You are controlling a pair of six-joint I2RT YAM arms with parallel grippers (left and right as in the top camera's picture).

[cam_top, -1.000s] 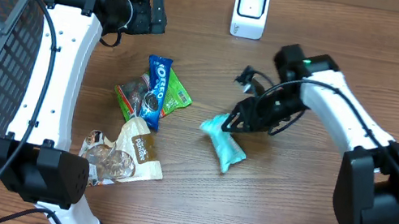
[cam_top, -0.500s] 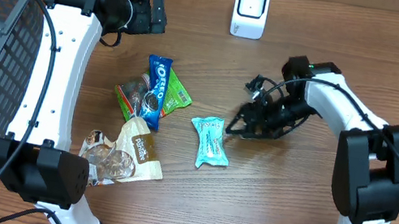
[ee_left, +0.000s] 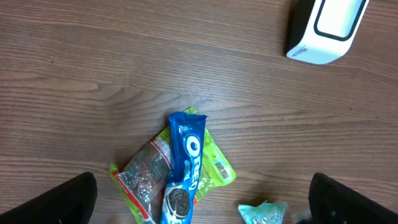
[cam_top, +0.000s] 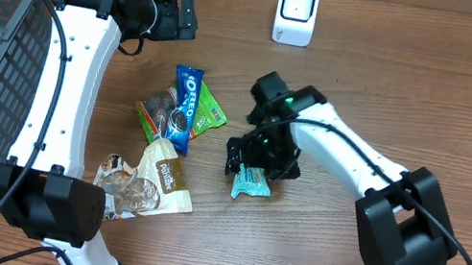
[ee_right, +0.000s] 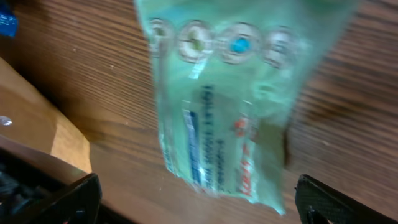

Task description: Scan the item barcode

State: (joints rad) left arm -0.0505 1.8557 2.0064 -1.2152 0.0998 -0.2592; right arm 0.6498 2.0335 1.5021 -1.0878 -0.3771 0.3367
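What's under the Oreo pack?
Green snack packaging shows on both sides of the Oreo pack; the strip beneath it is covered, so one pouch or two is unclear.

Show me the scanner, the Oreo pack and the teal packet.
scanner [cam_top: 297, 9], overhead view, on its front face.
Oreo pack [ee_left: 189, 155], left wrist view, on the white logo.
teal packet [ee_right: 217, 118], right wrist view, on the wrapper's middle.

Pale green packet [ee_right: 230, 106] lies on wooden table [ee_right: 81, 74], print blurred; right claw [ee_right: 202, 200] spread wide astride it.
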